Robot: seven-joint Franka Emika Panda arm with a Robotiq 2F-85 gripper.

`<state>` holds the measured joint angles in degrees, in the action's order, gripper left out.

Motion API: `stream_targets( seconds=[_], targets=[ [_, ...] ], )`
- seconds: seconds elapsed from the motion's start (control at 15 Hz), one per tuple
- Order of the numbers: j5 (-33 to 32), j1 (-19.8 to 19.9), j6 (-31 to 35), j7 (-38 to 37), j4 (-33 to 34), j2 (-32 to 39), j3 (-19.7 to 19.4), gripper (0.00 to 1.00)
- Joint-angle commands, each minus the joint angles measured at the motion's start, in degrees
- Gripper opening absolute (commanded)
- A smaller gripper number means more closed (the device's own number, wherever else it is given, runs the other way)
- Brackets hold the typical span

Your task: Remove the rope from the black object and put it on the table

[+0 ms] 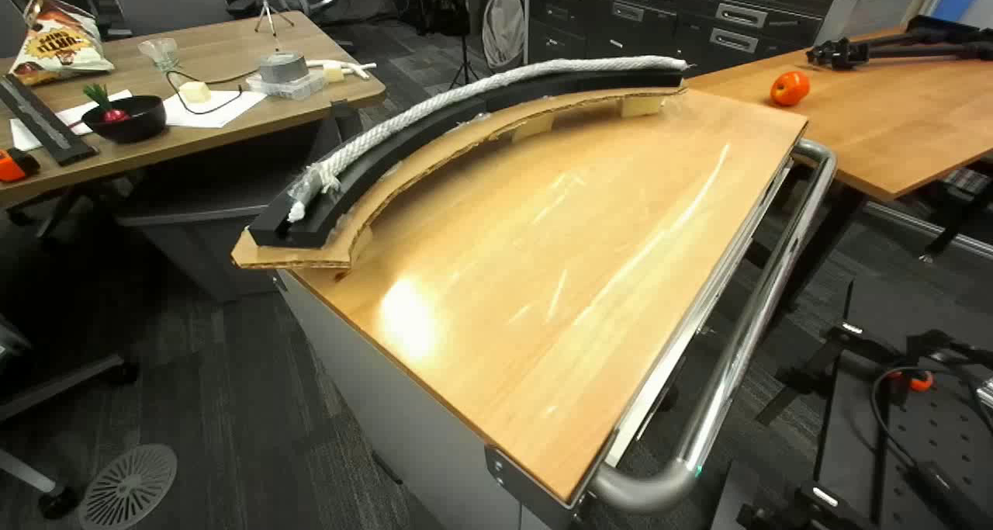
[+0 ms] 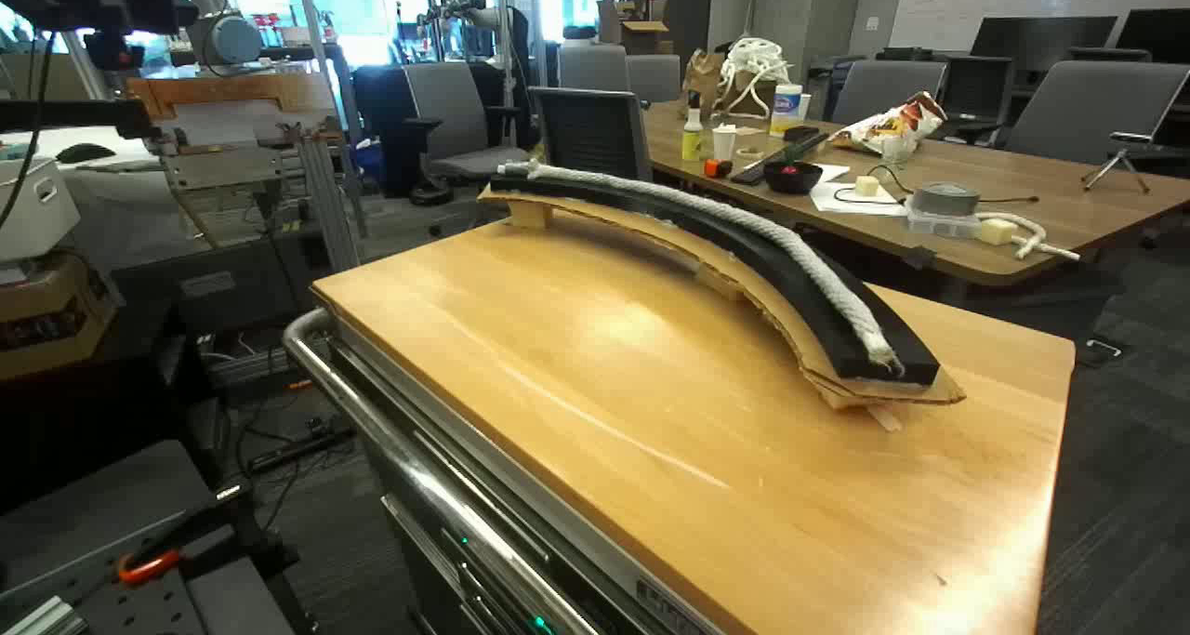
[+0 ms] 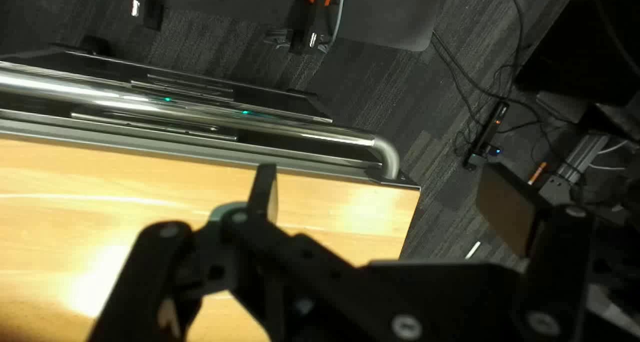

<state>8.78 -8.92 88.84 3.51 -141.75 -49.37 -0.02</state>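
Wrist view: jaws wide and empty, while in both exterior views the rope [image 2: 841, 297] lies along the curved black object [image 2: 758, 252] above the table [image 2: 595, 356], suggesting the pre-grasp stage, the next move calling for alignment across the rope.

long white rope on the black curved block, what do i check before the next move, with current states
1. Black two-fingered gripper open: ok, jaws wide apart.
2. Gripper lined up with the long white rope: not ok, rope is not in the wrist view.
3. Rope lying along the black curved block: ok, in both exterior views.
4. Rope loose, not stuck to the block: cannot tell, clear wrapping near one end.
5. Brown curved cardboard strip fixed to the light wooden tabletop: cannot tell.
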Motion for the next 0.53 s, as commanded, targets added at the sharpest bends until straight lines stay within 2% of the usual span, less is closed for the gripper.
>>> stream_targets(
  seconds=[0.0, 0.47],
  targets=[
    [0.6, 1.3, -0.2, 0.8, 0.4, 0.1, 0.8, 1.0],
    [0.6, 1.3, -0.2, 0.8, 0.9, -0.2, 0.8, 1.0]
  ],
)
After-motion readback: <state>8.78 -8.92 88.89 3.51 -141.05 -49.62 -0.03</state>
